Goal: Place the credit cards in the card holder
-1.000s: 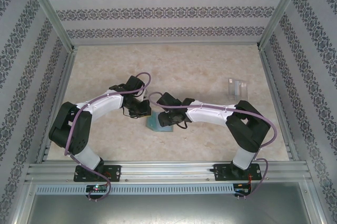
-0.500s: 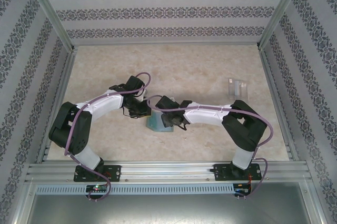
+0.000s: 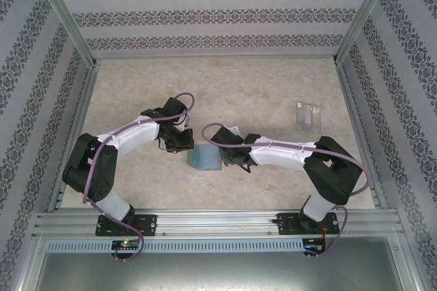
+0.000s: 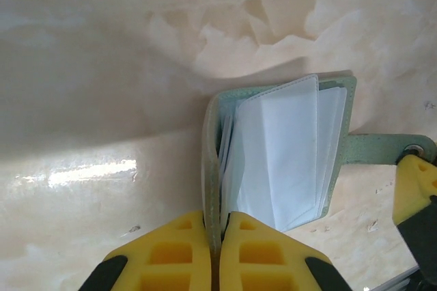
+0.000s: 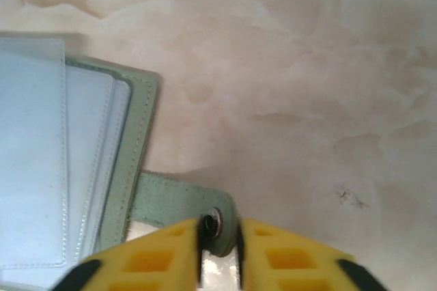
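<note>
The sage-green folding card holder point(image 3: 204, 159) is located near the middle of the pale marbled table point(image 3: 225, 86), slightly toward the near edge, between the two arms. It is presented open, and its clear plastic sleeves point(image 4: 280, 147) are fanned out over the lighter green inner face. The left claw point(image 4: 213, 253) is closed narrowly on the left cover of the card holder; in the left wrist view that cover is seen edge-on, pinched between the two yellow fingers point(image 4: 171, 257). The right claw point(image 5: 218, 236) is closing on the small green snap tab point(image 5: 179, 202) that projects from the opposite cover, and the metal snap point(image 5: 214, 221) is seen between its yellow fingertips. In the top external view the two claws are positioned on either side of the card holder, the left claw at its far left corner and the right claw at its right edge. Whether any sleeve is filled cannot be told. The thin, pale grey-white rectangular credit cards point(image 3: 308, 113) are laid flat close together on the table, well apart from the card holder, toward the far right, near the right wall.
</note>
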You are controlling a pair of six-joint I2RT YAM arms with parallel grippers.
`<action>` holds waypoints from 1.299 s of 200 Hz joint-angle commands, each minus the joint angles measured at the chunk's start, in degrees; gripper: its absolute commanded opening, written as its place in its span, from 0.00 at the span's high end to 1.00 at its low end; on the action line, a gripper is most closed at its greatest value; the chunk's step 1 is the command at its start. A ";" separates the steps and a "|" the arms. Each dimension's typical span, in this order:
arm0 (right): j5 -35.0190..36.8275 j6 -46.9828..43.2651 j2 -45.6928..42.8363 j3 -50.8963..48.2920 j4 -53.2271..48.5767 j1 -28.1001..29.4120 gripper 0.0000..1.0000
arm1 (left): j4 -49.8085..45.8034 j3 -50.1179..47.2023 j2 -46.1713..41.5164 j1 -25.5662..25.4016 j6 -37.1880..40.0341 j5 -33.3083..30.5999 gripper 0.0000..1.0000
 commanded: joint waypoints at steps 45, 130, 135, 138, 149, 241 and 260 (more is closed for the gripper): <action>-11.61 -0.48 -1.81 -4.52 12.59 -2.34 0.97 | -3.15 2.08 -1.69 -0.35 -0.15 -0.39 0.98; -17.74 -2.67 1.71 -5.40 20.71 -1.74 1.00 | 4.59 2.66 0.37 -2.44 -7.04 5.45 0.59; -18.06 -2.42 1.71 -5.63 21.06 -1.91 1.00 | 5.33 2.63 0.37 -2.66 -7.33 5.73 0.57; -18.08 -2.21 1.70 -5.89 21.47 -2.04 1.00 | 5.79 2.57 0.38 -2.72 -7.41 6.03 0.57; -18.64 -1.42 1.36 -7.24 23.05 -2.80 1.00 | 7.19 2.59 0.69 -3.04 -7.78 7.17 0.55; -27.76 9.87 -2.45 -19.43 39.34 -12.25 0.92 | 10.70 5.77 8.90 -6.18 -5.49 8.84 0.53; -25.90 10.73 -3.89 -20.34 39.16 -12.52 0.86 | 9.26 6.92 9.81 -6.65 -4.39 7.27 0.53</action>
